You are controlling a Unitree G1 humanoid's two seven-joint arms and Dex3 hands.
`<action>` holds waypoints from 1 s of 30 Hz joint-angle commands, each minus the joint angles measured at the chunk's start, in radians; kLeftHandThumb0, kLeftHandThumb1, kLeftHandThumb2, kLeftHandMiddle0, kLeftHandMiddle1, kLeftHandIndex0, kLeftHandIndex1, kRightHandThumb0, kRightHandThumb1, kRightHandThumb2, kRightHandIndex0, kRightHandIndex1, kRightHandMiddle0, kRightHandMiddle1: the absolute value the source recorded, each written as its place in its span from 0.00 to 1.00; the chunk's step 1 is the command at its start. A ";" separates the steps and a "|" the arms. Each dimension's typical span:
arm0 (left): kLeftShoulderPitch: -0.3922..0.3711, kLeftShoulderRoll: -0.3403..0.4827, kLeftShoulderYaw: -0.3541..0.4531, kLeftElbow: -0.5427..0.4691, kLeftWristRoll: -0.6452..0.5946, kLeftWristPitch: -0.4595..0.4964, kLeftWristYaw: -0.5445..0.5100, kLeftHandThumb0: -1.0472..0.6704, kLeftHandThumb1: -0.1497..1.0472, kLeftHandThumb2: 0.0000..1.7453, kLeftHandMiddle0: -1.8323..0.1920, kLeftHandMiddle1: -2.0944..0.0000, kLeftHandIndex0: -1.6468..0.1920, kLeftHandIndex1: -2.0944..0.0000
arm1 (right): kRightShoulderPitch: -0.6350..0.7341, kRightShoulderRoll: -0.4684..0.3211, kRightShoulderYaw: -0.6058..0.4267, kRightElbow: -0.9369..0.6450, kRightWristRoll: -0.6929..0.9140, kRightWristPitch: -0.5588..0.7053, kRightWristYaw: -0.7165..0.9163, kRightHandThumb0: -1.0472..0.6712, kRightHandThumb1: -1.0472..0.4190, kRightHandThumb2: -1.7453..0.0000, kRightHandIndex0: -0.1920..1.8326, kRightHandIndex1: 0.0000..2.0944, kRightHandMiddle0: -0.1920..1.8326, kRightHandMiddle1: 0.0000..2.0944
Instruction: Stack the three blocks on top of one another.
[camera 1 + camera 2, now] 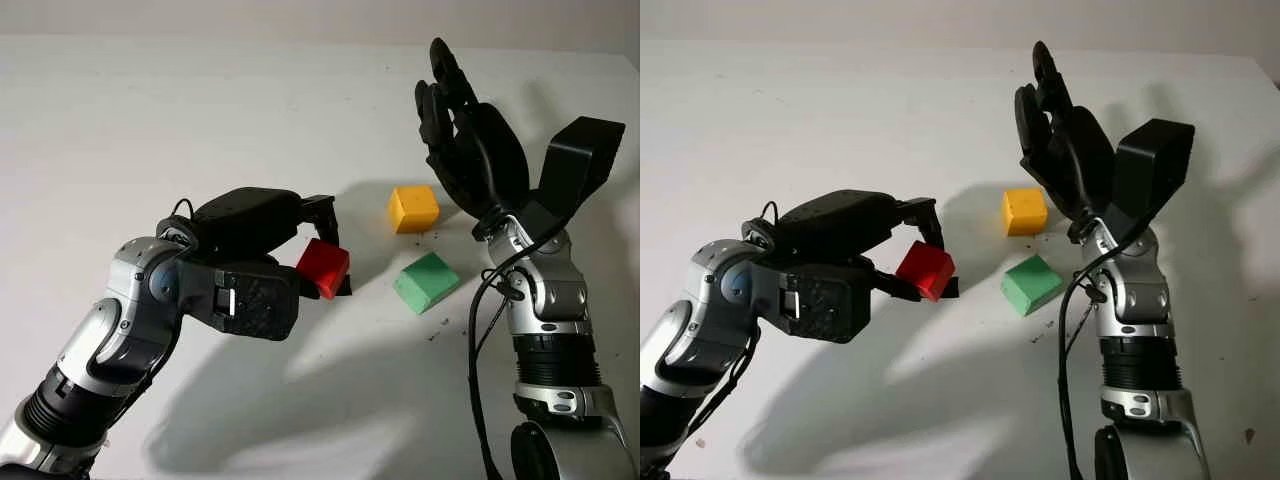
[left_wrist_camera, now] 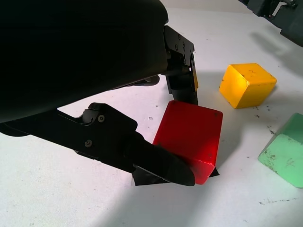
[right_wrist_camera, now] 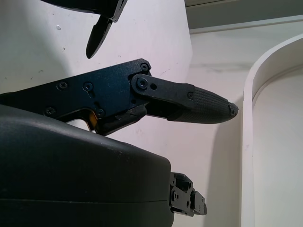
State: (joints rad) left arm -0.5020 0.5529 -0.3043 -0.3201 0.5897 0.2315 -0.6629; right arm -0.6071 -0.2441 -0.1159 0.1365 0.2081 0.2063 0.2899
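The red block (image 1: 323, 268) sits pinched in the left hand (image 1: 300, 255), left of the green block (image 1: 427, 282) and yellow block (image 1: 413, 208) lying apart on the surface (image 1: 200, 130). First stacking step, I judge: set red down on the table as the base. Right hand (image 1: 465, 130) hovers open beyond them.

Left hand (image 1: 262, 268) fingers (image 1: 322, 215) clamp red block (image 1: 323, 267); yellow block (image 1: 413, 208), green block (image 1: 427, 282) beside open right hand (image 1: 470, 140).

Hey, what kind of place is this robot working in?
Probably a lab or test bench: a plain white table holding only toy-like blocks, yellow block and green block, while the left hand grips a red block. The right hand is raised, open.
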 commanded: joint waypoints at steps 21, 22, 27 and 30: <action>-0.011 0.023 -0.001 0.033 0.023 -0.023 -0.020 0.40 0.99 0.03 0.79 0.97 0.80 0.26 | 0.006 -0.006 -0.005 -0.019 -0.005 -0.005 -0.001 0.19 0.00 0.64 0.00 0.00 0.00 0.00; -0.011 0.020 0.000 0.032 0.022 -0.018 -0.021 0.40 0.99 0.03 0.79 0.97 0.79 0.27 | 0.006 -0.006 -0.005 -0.019 -0.005 -0.006 -0.001 0.19 0.00 0.64 0.00 0.00 0.00 0.00; -0.007 0.005 0.006 0.034 0.010 -0.013 -0.011 0.40 0.98 0.03 0.80 0.98 0.78 0.30 | 0.008 -0.008 -0.005 -0.021 -0.002 -0.006 0.004 0.19 0.00 0.64 0.00 0.00 0.00 0.00; -0.007 0.008 0.004 0.037 0.016 -0.019 -0.003 0.36 0.98 0.03 0.83 0.99 0.86 0.38 | 0.008 -0.009 -0.006 -0.020 -0.002 -0.008 0.007 0.19 0.00 0.64 0.00 0.00 0.00 0.00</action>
State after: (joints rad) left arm -0.5058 0.5614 -0.3043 -0.2855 0.6045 0.2178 -0.6738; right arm -0.6021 -0.2446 -0.1159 0.1296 0.2043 0.2060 0.2949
